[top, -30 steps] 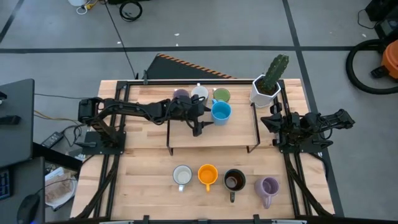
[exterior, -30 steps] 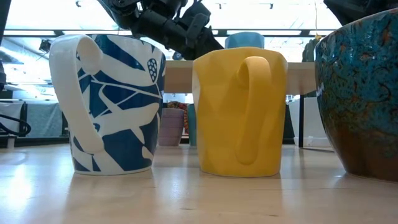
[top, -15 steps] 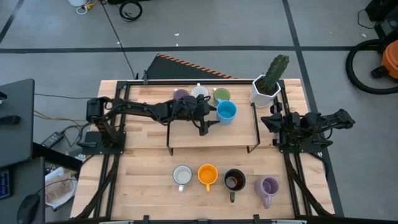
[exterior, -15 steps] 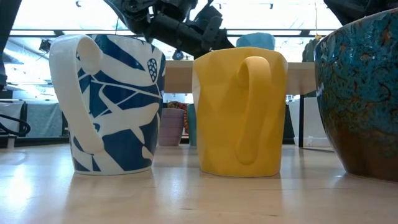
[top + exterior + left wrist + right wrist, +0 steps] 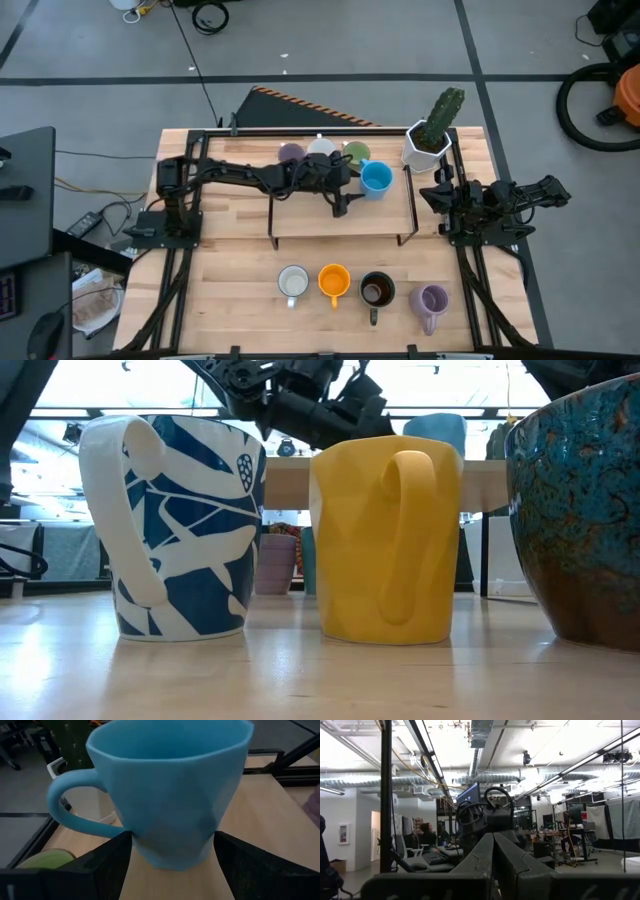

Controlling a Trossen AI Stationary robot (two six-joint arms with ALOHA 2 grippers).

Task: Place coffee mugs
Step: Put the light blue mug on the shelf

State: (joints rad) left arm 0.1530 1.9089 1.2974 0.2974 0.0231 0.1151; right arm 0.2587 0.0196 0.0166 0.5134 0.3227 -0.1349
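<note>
the left end effector (image 5: 358,187), fingers clamped wide on the blue mug (image 5: 376,178) at upper right of the shelf (image 5: 340,215), risks knocking the green mug (image 5: 357,153) just beside it if it swings farther back.

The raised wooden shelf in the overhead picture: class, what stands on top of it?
On the raised wooden shelf stands a blue mug, held in the left gripper. The arm covers part of the shelf.
</note>
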